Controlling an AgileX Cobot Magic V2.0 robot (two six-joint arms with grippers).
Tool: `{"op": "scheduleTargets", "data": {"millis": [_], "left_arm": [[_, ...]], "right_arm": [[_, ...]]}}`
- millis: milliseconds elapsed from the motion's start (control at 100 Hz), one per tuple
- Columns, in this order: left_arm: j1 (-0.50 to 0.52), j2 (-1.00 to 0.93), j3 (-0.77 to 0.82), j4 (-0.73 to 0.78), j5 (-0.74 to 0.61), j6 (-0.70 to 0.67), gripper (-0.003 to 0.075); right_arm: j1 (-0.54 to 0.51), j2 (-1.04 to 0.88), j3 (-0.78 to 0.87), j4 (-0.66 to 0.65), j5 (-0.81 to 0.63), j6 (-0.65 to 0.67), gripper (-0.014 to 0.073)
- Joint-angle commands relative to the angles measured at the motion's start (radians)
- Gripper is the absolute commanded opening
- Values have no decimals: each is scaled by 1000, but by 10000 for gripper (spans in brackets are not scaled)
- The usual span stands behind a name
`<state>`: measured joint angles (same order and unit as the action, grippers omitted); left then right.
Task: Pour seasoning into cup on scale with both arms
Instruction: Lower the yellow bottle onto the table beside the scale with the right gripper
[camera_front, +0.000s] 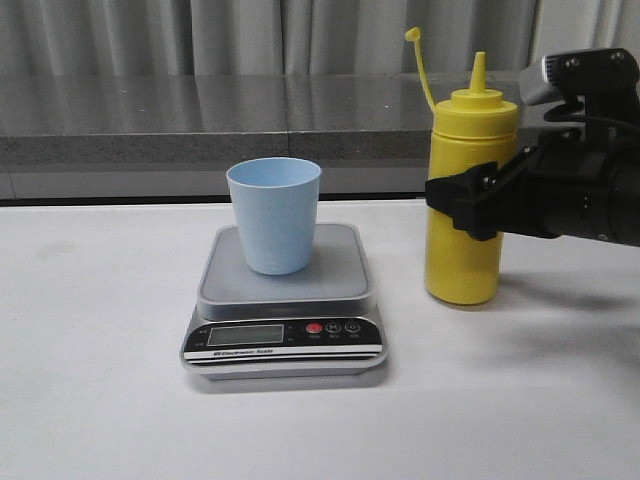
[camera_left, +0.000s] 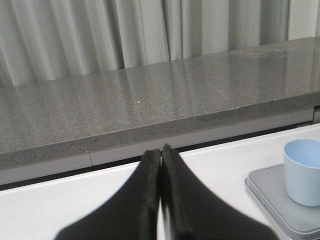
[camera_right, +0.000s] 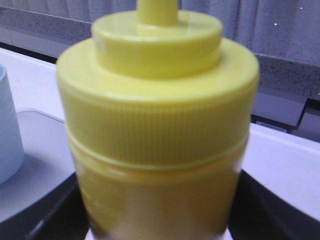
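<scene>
My right pincer, centre-right of frame, grips the yellow seasoning bottle beside the scale bearing the cup; my left pincer is fully closed, empty.

The bottle is bright yellow all over, nozzle, ribbed cap and strap alike; its lower body looks a shade deeper, more mustard, in the right wrist view. The cup at its 9 o'clock is pale blue, plain and unpatterned. The scale has a silver-grey platform, a black front panel with a grey-green display, one red button and a line of white lettering. The bench is plain white. The right gripper and the left gripper are matt black. Behind, a speckled grey stone ledge runs under grey-white pleated curtains.
</scene>
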<state>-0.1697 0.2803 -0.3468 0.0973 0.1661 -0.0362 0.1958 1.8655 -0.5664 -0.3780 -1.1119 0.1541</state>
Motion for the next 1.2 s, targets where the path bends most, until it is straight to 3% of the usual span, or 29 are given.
{"op": "scheduleTargets", "data": {"millis": [0,880,970,1190], "left_arm": [[2,5,-25,0,-82,-6,-18],[2,5,-25,0,-82,-6,-18],[2,5,-25,0,-82,-6,-18],[2,5,-25,0,-82,-6,-18]], "right_arm": [[-8,-28,-19,1,-110,-10,151],[-8,32,-15,2,-118,-10,162],[-8,32,-15,2,-114,-10,241],[-8,32,-15,2,-113,-10,619]]}}
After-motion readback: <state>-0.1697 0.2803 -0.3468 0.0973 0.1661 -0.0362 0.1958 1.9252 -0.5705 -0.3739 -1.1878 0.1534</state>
